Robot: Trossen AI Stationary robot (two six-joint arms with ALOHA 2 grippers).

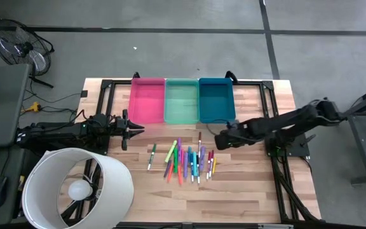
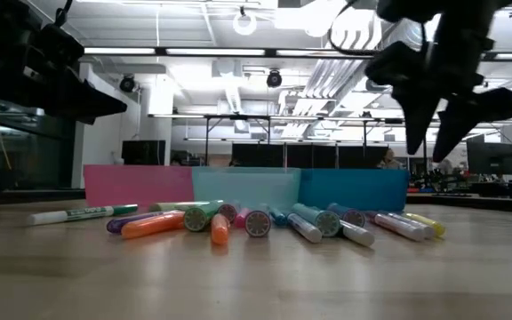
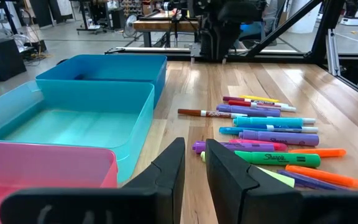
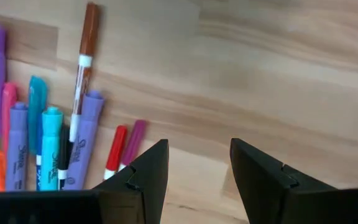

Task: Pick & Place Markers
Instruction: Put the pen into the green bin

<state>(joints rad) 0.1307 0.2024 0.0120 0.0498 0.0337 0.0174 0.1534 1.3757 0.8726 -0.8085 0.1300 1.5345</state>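
Note:
Several markers (image 1: 186,159) in mixed colours lie flat in a loose row on the wooden table, in front of the bins. My right gripper (image 1: 220,140) hangs above the row's right end, pointing steeply down. In the right wrist view it (image 4: 197,155) is open over bare wood, next to a red marker (image 4: 115,148) and a brown one (image 4: 84,56), and touches nothing. My left gripper (image 1: 138,129) waits at the table's left, level, pointing toward the markers. Its fingers (image 3: 193,149) stand a narrow gap apart with nothing between them.
A pink bin (image 1: 147,100), a green bin (image 1: 181,102) and a blue bin (image 1: 216,100) stand side by side at the far edge. A large white round shade (image 1: 78,187) covers the near left corner. Bare wood lies to the right of the markers.

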